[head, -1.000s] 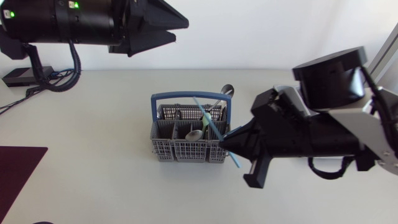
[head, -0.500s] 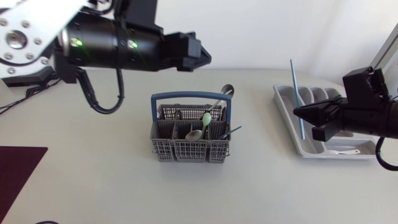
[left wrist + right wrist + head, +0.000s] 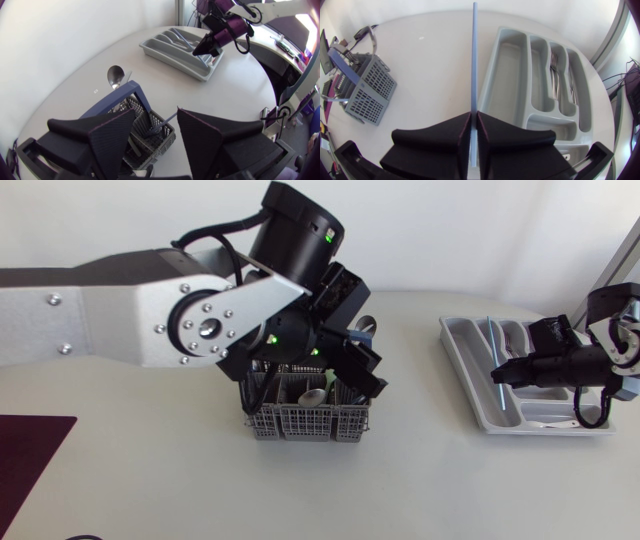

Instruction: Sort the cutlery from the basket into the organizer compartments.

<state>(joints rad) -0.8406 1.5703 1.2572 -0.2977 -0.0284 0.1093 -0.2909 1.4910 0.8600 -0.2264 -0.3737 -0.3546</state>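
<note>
On the pale table [image 3: 150, 470], the basket [image 3: 300, 420] holds a ladle [image 3: 115, 76], a spoon [image 3: 312, 395] and more yet to sort, with the left gripper [image 3: 156, 112] spread and empty above it. The organizer [image 3: 465, 375] already has forks [image 3: 555, 65] in its narrow compartments. The right gripper [image 3: 474, 114] pinches a thin blue stick [image 3: 473, 65] above its basket-side edge, so the task looks partly done.

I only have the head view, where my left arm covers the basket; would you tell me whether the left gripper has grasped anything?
Observer: No; the left wrist view shows the left gripper open and empty above the basket.
Operator: Thank you. Does my other arm truly have its item clamped?
Observer: Yes; the right wrist view shows the right gripper with both fingers pressed on the blue stick, which points straight ahead.
</note>
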